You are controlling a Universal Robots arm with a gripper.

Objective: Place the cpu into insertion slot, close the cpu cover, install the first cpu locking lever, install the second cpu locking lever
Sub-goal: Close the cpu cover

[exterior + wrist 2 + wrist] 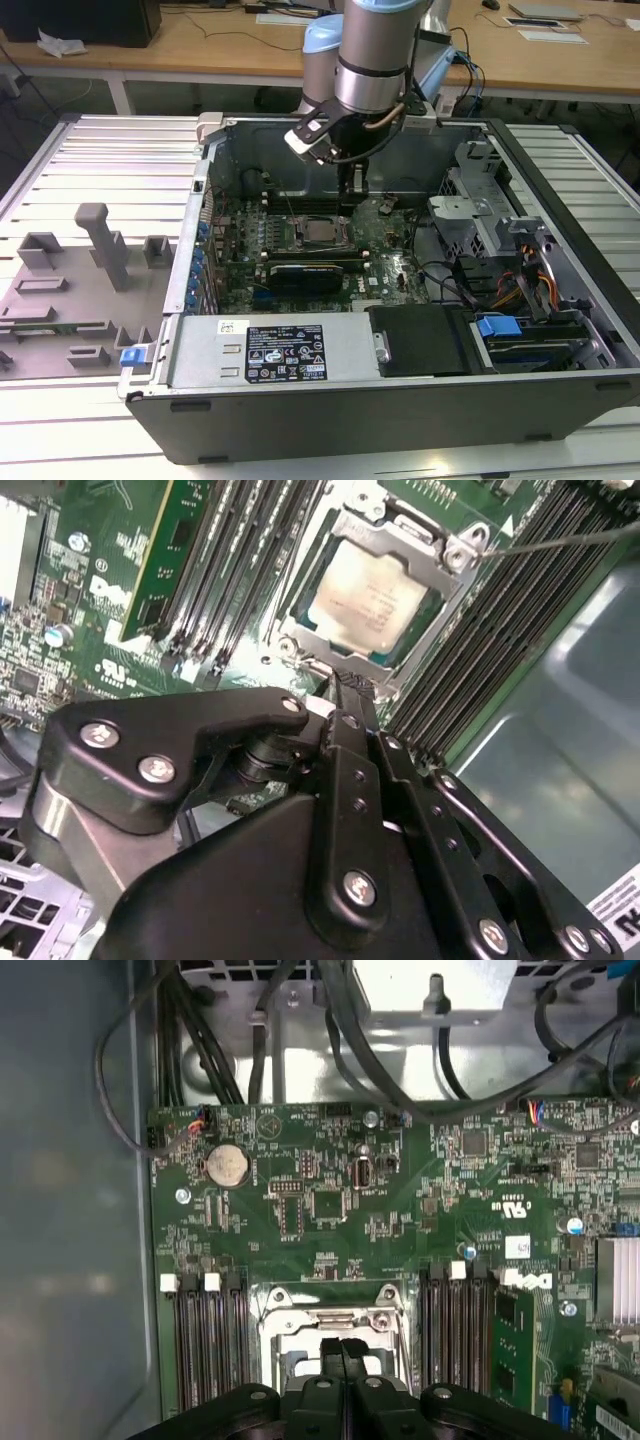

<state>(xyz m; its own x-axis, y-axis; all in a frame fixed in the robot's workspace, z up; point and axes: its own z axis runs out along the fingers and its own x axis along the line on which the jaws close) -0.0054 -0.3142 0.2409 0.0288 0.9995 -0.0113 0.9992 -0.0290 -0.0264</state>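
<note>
The pale silver-beige square cpu sits under the lowered thin silver-frame cpu cover, the black fingers are pinched together and empty, and a thin wire locking lever looks not yet latched.

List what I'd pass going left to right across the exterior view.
Grey plastic stands → cpu → black box → blue tab.

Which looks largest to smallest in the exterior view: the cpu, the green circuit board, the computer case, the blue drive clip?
1. computer case
2. green circuit board
3. cpu and blue drive clip: these look about alike, and the clip sits nearer the camera, so I leave them unranked.
</note>
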